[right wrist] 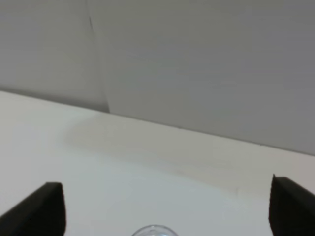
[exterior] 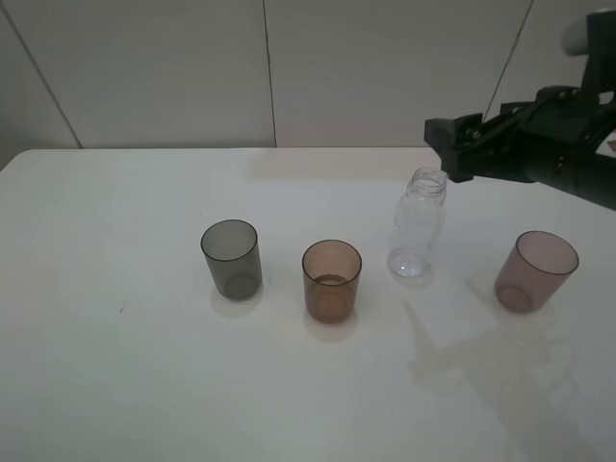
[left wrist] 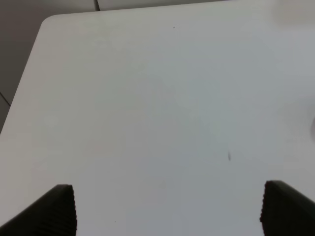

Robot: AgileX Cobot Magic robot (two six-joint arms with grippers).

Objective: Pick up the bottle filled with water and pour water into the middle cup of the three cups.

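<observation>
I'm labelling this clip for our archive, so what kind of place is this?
Probably a robotics lab test bench: a bare white table against plain wall panels, a black robot gripper, and only staged props, three tumblers and a bottle.

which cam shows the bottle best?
Exterior high: the whole bottle is visible, upright on the table between the brown cup and the pink cup. The right wrist view catches only its rim at the frame edge. The left wrist view shows none of it.

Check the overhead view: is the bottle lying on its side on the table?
No, the bottle stands upright on the table, between the amber cup and the pink cup.
</observation>
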